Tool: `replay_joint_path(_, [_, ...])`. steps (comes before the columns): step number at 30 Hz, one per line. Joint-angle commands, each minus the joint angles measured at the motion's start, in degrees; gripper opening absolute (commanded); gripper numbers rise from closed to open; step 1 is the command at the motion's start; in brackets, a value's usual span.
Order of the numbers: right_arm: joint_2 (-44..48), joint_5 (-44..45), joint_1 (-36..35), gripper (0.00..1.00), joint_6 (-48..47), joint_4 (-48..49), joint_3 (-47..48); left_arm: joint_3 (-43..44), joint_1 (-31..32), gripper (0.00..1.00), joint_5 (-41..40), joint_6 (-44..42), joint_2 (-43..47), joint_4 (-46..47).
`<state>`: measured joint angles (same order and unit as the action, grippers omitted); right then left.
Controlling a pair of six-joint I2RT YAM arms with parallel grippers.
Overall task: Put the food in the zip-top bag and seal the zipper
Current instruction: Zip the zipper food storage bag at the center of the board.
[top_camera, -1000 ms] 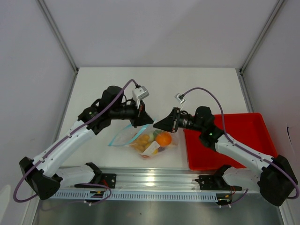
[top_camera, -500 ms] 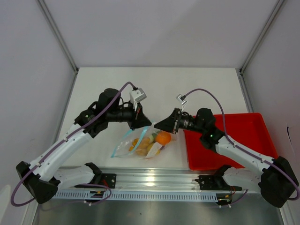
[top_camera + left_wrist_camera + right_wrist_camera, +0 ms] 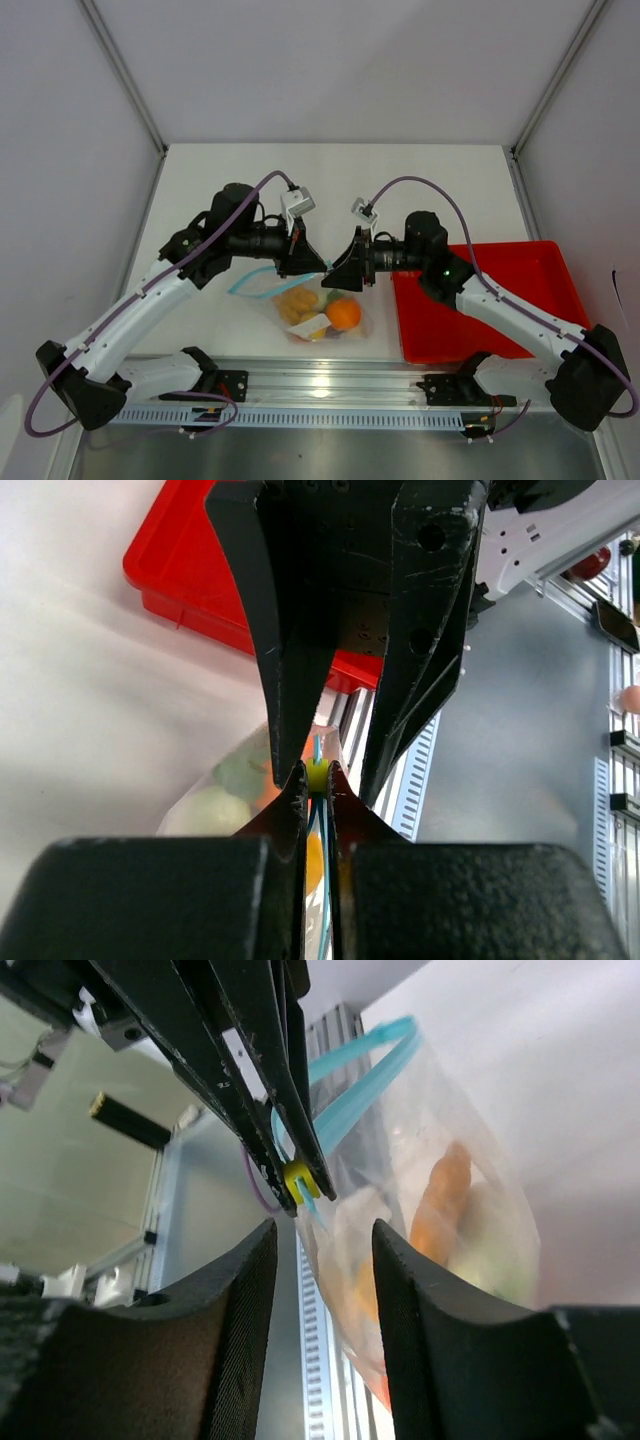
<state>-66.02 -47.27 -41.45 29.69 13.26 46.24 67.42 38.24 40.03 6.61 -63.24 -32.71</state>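
Shifted slightly and newly parted, the right gripper (image 3: 347,272) faces the left gripper (image 3: 317,771), which stays clamped on the zipper (image 3: 352,1100) to hold the bag (image 3: 283,320), food (image 3: 343,314) inside, over the counter (image 3: 400,180), apparently ready for sealing.

White tabletop (image 3: 330,175) filled centre of top view, evenly lit. Plain pale grey walls (image 3: 330,60) closed in back and both sides. Metal struts (image 3: 122,75) ran diagonally at upper left and upper right. Aluminium rail (image 3: 330,385) crossed bottom, faint glare mid-span.
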Motion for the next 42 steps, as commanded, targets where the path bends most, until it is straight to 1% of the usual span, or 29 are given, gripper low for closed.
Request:
replay_joint_path(1, [-2.0,-4.0,0.0,0.45,-8.9,-8.0,5.1,2.7,-0.3,0.00,3.9,0.6,-0.3,0.8])
replay_joint_path(2, [-2.5,-4.7,0.0,0.40,-9.6,-8.6,5.4,2.7,-0.3,0.01,4.6,0.6,-0.4,0.9])
replay_joint_path(5, [-3.9,-5.1,0.0,0.29,-10.7,-9.0,6.2,2.7,-0.3,0.01,4.8,0.7,-0.4,0.7])
replay_joint_path(7, [-4.3,-6.3,0.0,0.27,-10.3,-7.7,6.3,2.7,-0.3,0.01,4.8,0.6,-0.3,0.5])
replay_joint_path(9, [-4.6,-6.4,-0.1,0.08,-10.1,-7.0,6.4,2.7,-0.3,0.01,5.1,0.7,-0.5,0.5])
replay_joint_path(10, [-4.6,-6.1,-0.1,0.00,-10.0,-6.9,6.4,2.8,-0.3,0.01,5.3,0.7,-0.5,0.5])
replay_joint_path(12, [-4.3,-5.9,-0.1,0.00,-9.7,-5.7,6.1,2.7,-0.3,0.01,4.8,0.5,-0.7,0.3])
replay_joint_path(14, [-3.4,-5.3,-0.2,0.00,-8.3,-4.4,5.4,2.5,-0.2,0.05,4.2,0.2,-0.7,-0.4])
replay_joint_path(17, [-1.3,-5.2,-0.3,0.00,-7.3,-2.8,4.2,1.8,-0.3,0.20,2.9,-0.4,-0.6,-0.8])
replay_joint_path(18, [-0.4,-5.1,-0.3,0.00,-7.0,-2.4,3.7,1.5,-0.3,0.30,2.3,-0.4,-0.4,-0.8])
replay_joint_path(21, [0.4,-5.1,-0.5,0.00,-6.5,-2.5,3.2,0.7,-0.2,0.46,0.5,-0.5,0.1,-0.6])
replay_joint_path(24, [1.1,-4.8,-0.6,0.00,-6.0,-2.3,2.5,0.0,-0.3,0.51,-1.7,-0.5,0.9,-0.4])
replay_joint_path(28, [1.5,-4.4,-0.7,0.00,-5.3,-1.8,2.0,-1.0,-0.3,0.50,-4.0,-1.1,2.2,-0.3])
replay_joint_path(30, [1.4,-4.4,-1.1,0.00,-5.3,-1.7,1.9,-1.2,-0.2,0.47,-4.0,-1.1,2.6,-0.2])
replay_joint_path(32, [1.0,-4.4,-1.3,0.00,-5.4,-1.8,2.0,-1.1,-0.3,0.46,-3.7,-0.8,2.9,0.3])
replay_joint_path(33, [0.8,-4.4,-1.4,0.00,-5.3,-1.8,2.0,-1.1,-0.3,0.43,-3.6,-0.7,3.1,0.6])
replay_joint_path(35, [0.6,-4.3,-1.7,0.00,-5.4,-1.8,2.0,-1.1,-0.3,0.42,-3.5,-0.2,3.3,1.5])
replay_joint_path(36, [0.6,-4.1,-1.9,0.00,-5.3,-1.8,2.1,-0.8,-0.3,0.40,-3.3,-0.2,3.2,1.6])
replay_joint_path(42, [0.2,-3.7,-2.4,0.00,-5.8,-2.3,2.5,-0.1,-0.3,0.34,-2.6,0.3,2.5,1.9])
